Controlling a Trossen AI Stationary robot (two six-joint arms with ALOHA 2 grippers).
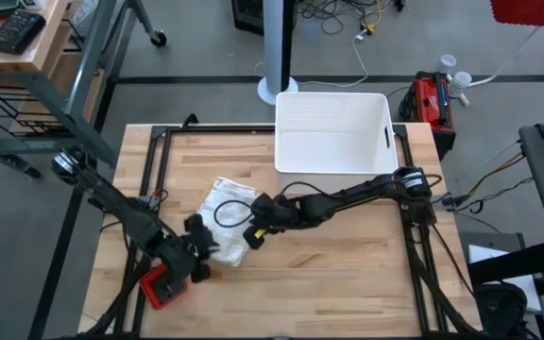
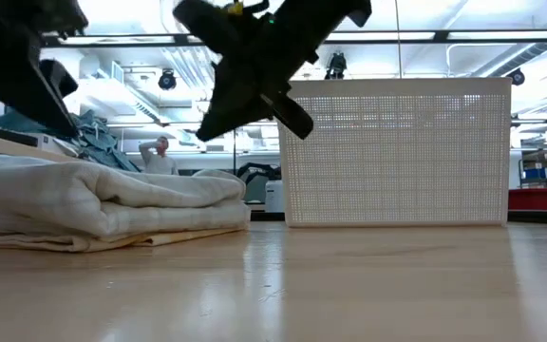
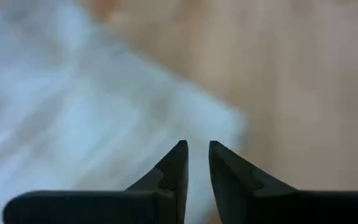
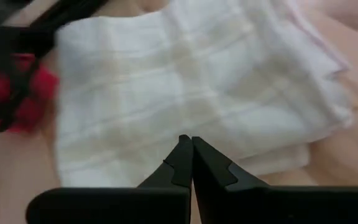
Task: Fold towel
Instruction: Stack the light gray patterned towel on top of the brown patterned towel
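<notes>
Soft, matt white cloth towel (image 1: 227, 219) with a faint woven check, on a smooth pale wood table (image 1: 348, 274); perforated white basket (image 1: 333, 132), probably plastic.

1. We see a grey concrete floor (image 1: 206, 57) around the light wooden surface (image 1: 348, 255).
2. A white perforated bin (image 1: 333, 132) stands at the surface's far edge.
3. A white round-footed pole (image 1: 279, 47) rises just behind it, with cables (image 1: 348, 19) trailing on the floor.
4. A red toolbox (image 1: 433, 99) sits beside the bin.
5. A wooden desk (image 1: 26, 42) occupies the far left corner.
6. At table level, we make out ceiling light strips (image 2: 473, 36) and a person (image 2: 162, 152) far back.
</notes>
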